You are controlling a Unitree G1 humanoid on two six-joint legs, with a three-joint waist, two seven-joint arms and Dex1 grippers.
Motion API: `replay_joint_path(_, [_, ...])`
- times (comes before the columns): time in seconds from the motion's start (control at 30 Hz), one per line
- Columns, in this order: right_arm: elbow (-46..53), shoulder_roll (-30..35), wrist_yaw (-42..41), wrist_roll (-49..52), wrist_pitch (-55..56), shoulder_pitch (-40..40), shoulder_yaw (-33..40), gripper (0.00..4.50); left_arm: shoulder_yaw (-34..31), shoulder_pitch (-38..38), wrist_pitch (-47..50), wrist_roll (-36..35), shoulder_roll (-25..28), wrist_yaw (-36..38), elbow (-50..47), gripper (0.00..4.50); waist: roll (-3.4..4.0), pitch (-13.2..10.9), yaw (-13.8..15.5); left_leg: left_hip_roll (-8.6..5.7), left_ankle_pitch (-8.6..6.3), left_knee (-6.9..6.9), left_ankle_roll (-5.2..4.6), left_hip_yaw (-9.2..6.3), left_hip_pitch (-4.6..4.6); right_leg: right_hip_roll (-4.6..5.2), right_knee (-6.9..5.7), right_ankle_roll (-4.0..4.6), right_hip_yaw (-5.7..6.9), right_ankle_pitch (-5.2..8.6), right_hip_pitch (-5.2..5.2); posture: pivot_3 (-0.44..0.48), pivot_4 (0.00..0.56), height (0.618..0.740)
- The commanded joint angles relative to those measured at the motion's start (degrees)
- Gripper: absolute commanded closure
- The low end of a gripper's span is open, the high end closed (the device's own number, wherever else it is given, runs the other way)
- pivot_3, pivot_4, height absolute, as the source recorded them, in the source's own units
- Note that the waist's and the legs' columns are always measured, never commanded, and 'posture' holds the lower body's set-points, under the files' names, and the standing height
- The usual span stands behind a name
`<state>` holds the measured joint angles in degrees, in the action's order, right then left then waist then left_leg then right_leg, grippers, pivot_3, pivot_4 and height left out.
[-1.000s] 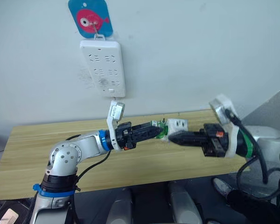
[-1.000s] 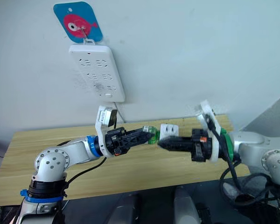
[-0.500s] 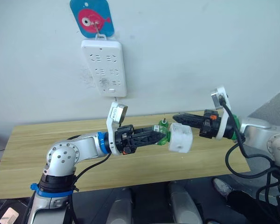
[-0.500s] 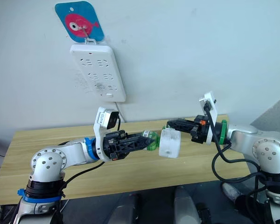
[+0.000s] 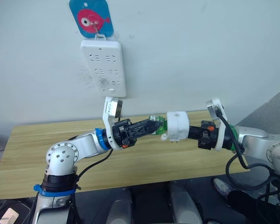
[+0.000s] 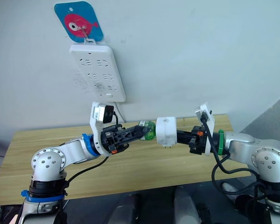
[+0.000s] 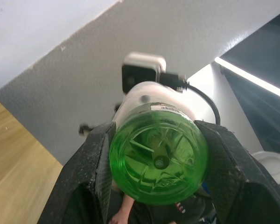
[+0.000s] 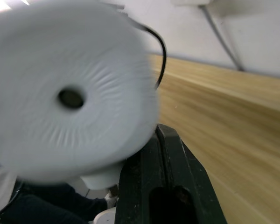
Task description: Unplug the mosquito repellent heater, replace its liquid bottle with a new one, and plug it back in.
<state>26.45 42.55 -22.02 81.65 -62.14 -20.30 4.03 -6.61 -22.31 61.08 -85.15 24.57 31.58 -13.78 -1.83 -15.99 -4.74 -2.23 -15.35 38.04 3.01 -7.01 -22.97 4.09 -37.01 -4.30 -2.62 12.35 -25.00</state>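
Bright translucent green on the bottle (image 7: pixel 158 161), clamped between matte black fingers (image 7: pixel 95 172), and plain white on the heater (image 5: pixel 178 126) with one dark round hole (image 8: pixel 70 98) in its face. Behind, a white power strip (image 5: pixel 103 67) hangs under a blue tag (image 5: pixel 91 17) printed with a pink fish, against a pale grey wall (image 5: pixel 200 51). Below runs a light wood-grain table (image 5: pixel 32 149) in streaky tan.

white heater (image 5: pixel 178 126) (green bottle (image 5: pixel 158 125) attached)
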Motion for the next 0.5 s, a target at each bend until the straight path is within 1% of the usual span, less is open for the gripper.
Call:
replay_joint_path(0.03, [4.6,0.4,1.1,6.1,0.9,-0.1,2.3,4.50,-0.1,-0.2,-1.1,1.6,-0.3,-1.1,-0.2,2.19,0.00,0.0,0.0,0.00,0.00,0.00,0.00,0.00,0.00,0.00,0.00,0.00,0.00,0.00,0.00,-0.152,0.261,0.740])
replay_joint_path(0.2, [5.5,1.7,3.0,10.2,1.2,0.4,2.3,4.50,0.6,0.5,-1.9,4.5,-0.2,-0.1,-0.7,2.19,0.00,0.0,0.0,-0.01,0.00,0.00,0.00,0.00,0.00,0.00,0.01,0.00,0.00,0.00,0.01,-0.154,0.261,0.740])
replay_joint_path(0.4, [4.7,4.9,3.5,16.8,1.2,-1.4,2.6,4.50,2.9,1.7,-2.4,10.2,1.8,5.1,-3.0,2.19,0.00,0.0,0.0,-0.01,0.00,0.00,0.00,0.01,0.00,0.00,0.00,0.00,0.00,0.00,0.00,-0.152,0.262,0.740])
replay_joint_path(0.5, [2.5,5.7,4.4,17.8,1.7,-3.3,2.1,4.50,3.8,2.2,-1.7,10.5,2.3,7.3,-4.2,2.19,0.00,0.0,0.0,0.00,0.00,0.00,0.00,0.01,0.00,0.00,0.01,0.00,0.01,0.00,0.01,-0.154,0.263,0.740])
